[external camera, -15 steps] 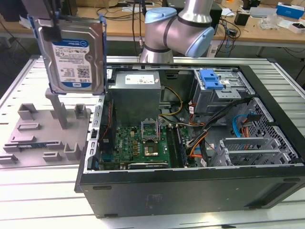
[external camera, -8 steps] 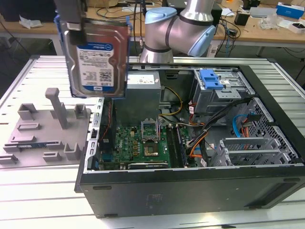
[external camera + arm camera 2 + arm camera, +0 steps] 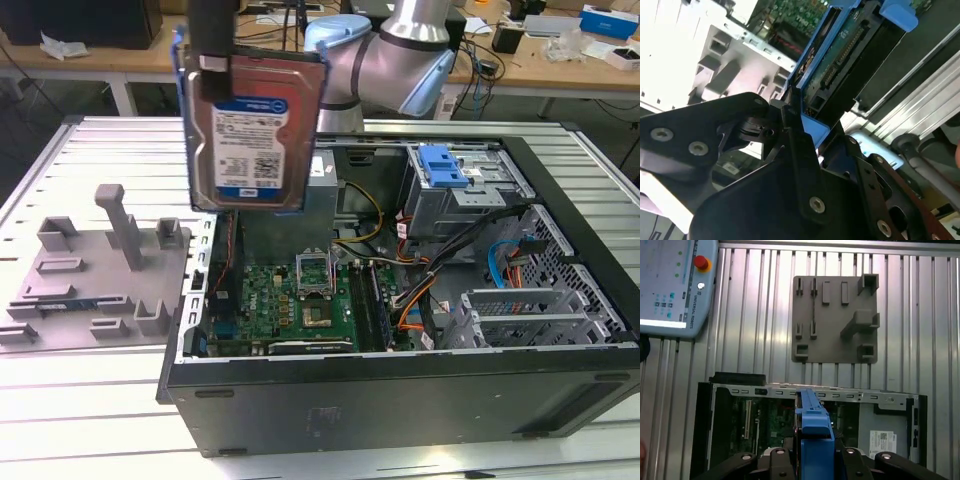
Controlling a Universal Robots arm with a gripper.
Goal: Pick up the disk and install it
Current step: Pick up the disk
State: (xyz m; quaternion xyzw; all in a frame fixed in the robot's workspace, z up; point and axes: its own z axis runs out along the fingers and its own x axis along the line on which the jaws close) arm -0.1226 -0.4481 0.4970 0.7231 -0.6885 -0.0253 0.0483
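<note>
My gripper point(image 3: 802, 125) is clamped on the disk point(image 3: 250, 120) by its edge, high above the computer case point(image 3: 400, 400). Such a narrow hold could let it slip or tilt.

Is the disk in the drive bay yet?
No, the pincer holds the disk in the air above the open case.

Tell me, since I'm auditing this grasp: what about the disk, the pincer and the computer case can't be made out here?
First wrist view: the disk is edge-on, so its label is unseen, and the pincer covers its near end.
Exterior view: the picture's top edge cuts off the pincer above the disk.
Exterior view: the hanging disk hides part of the computer case behind it.
</note>
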